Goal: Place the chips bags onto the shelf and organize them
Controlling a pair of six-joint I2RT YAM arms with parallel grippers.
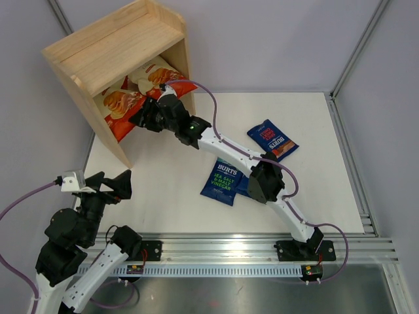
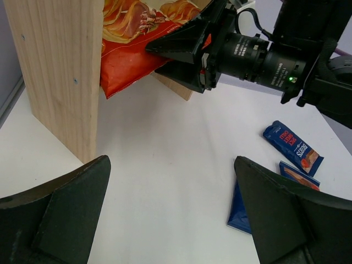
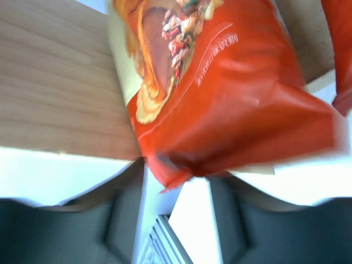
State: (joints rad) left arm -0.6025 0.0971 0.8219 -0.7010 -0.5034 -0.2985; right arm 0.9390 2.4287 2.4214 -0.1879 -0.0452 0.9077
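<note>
The wooden shelf (image 1: 114,46) stands at the back left, its open side facing right. Two cream-and-red Cassava Chips bags (image 1: 118,108) (image 1: 152,77) stand on its lower board. My right gripper (image 1: 139,120) reaches into the shelf. In the right wrist view its jaws (image 3: 173,176) stand partly open with the bottom corner of the left bag (image 3: 220,82) between them. Three blue Burts bags lie on the table: one far right (image 1: 272,139), one in the middle (image 1: 222,181), one mostly under the right arm (image 1: 243,185). My left gripper (image 1: 124,185) is wide open and empty near the front left.
The shelf's side panel (image 2: 55,71) stands just ahead and left of my left gripper (image 2: 171,160). The right arm (image 1: 229,147) crosses the table diagonally. A metal rail (image 1: 262,252) runs along the near edge. Grey walls close in the table.
</note>
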